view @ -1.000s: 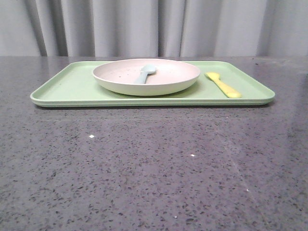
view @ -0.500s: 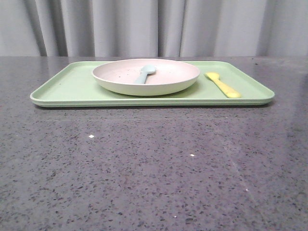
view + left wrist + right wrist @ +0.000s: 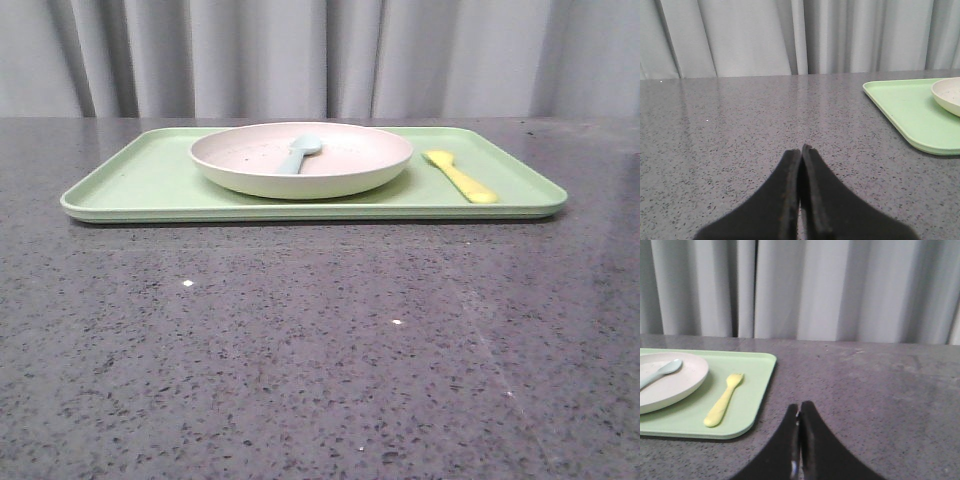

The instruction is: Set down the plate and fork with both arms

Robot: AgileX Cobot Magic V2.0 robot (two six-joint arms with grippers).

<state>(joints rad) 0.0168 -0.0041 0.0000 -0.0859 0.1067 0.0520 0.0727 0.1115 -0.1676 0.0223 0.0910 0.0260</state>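
plate (image 3: 301,160) mid-tray (image 3: 130,180), spoon (image 3: 300,152) inside; looks light, stiff, slick, so grip the rim | fork (image 3: 461,176) at plate's 3 o'clock, small, light; pinch the handle | left claw (image 3: 800,150), right claw (image 3: 799,407) both closed, empty, over desk (image 3: 320,340)

A dark grey speckled stone table (image 3: 320,360) with a faint sheen stretches back to pale grey curtains (image 3: 300,55) hanging in soft vertical folds.
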